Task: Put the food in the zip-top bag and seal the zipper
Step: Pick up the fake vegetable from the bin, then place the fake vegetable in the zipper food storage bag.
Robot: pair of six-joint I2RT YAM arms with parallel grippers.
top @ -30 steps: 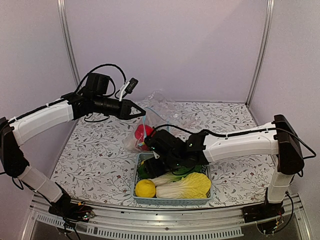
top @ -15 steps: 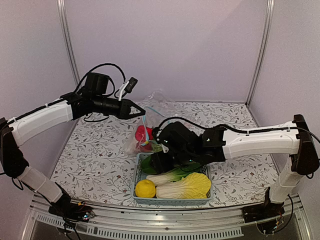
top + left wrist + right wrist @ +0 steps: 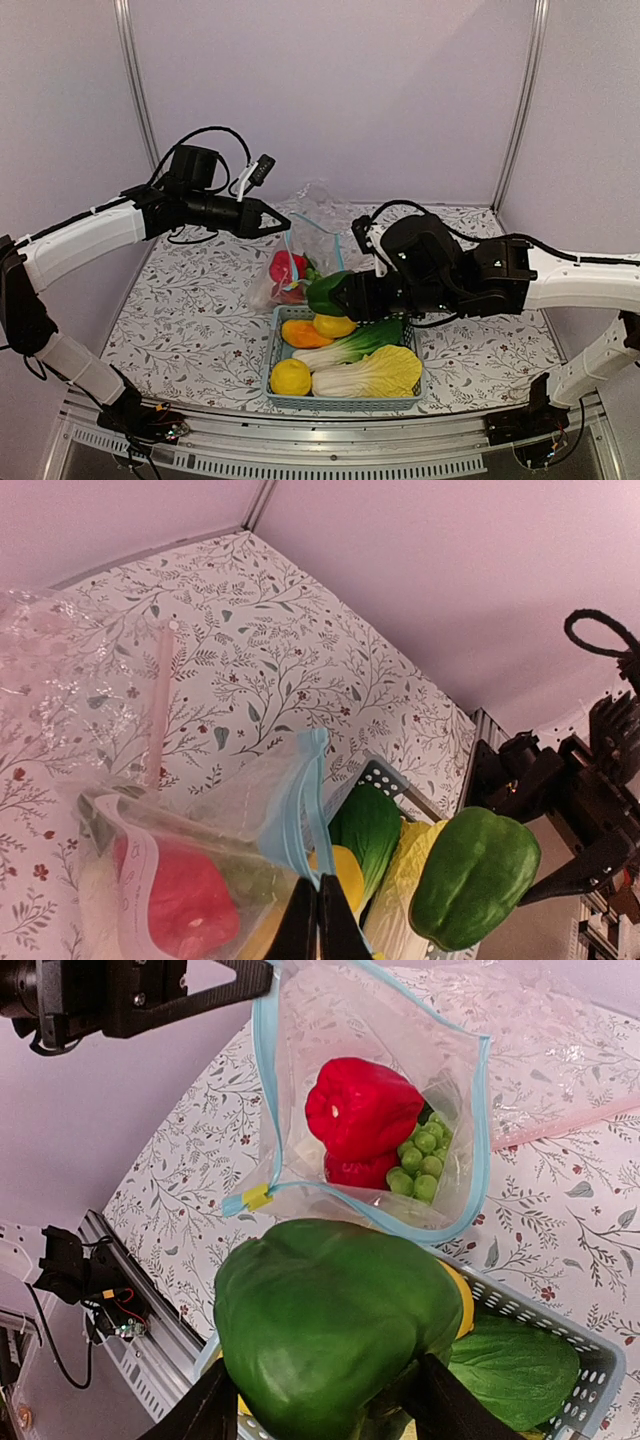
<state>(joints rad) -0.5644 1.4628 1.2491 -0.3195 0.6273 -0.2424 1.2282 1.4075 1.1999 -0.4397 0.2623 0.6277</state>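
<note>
the arms (image 3: 85, 240) are white with black joints (image 3: 12, 295), end effectors (image 3: 283, 222) and cables (image 3: 215, 133).

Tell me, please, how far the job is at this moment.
Done: a red pepper and green grapes lie in the zip-top bag. In hand: the left pincer holds the bag's mouth open while the right pincer carries a green pepper near it. Remaining: lemon, cabbage and other food in the basket; the zipper is unsealed.

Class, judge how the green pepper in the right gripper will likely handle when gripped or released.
The green pepper looks glossy, so it may slip in the right gripper. Its rounded shape suggests it would roll once released. It seems stiff: no dent shows.
</note>
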